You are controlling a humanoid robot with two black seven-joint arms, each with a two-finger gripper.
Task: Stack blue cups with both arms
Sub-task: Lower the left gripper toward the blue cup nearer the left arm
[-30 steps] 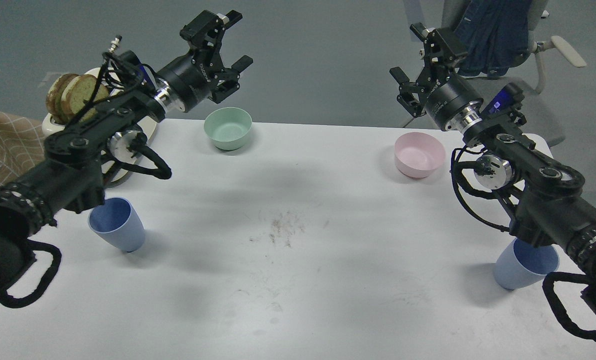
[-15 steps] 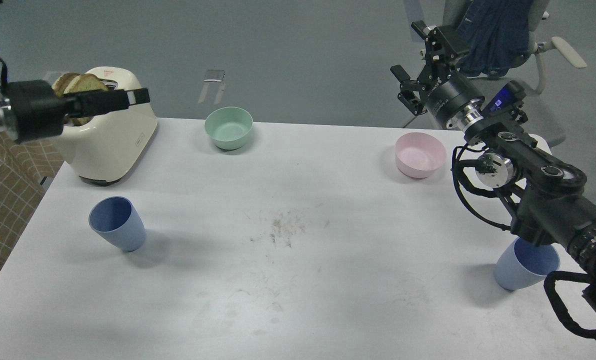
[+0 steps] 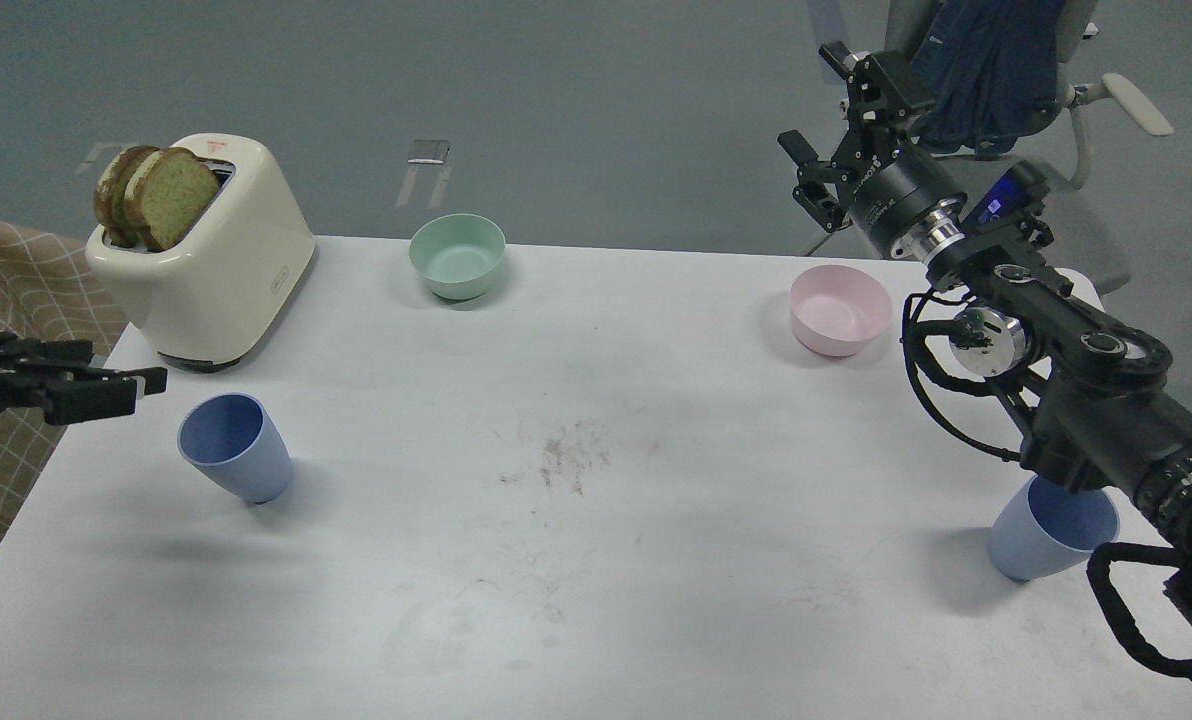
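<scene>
Blue cups are sitting at opposite ends of the table, well apart. One cup stands near the left edge, just in front of the toaster, and it looks matte and smooth, tapering down to a narrow rounded base with a darker blue inside. The other cup is way over at the right edge, partly hidden under the right arm, same shape and color.

Table is a plain white top, kinda scuffed, with a patch of dark smudgy marks around the middle. Floor behind it is dull grey-blue. Back right there's an office chair with a dark blue garment thrown over it. On the far left you can see some tan checked fabric.

Toaster is glossy cream with rounded corners and has two slices of brown bread sticking out the top. A mint-green bowl sits at the back of the table, and a pink bowl further right; both are round and matte.

Right gripper is held up in the air past the back edge of the table, fingers clearly spread apart, nothing in them. Left gripper pokes in low from the left edge, just beside the left cup but not touching; it's seen side-on and dark, so I can't tell how its fingers stand.
</scene>
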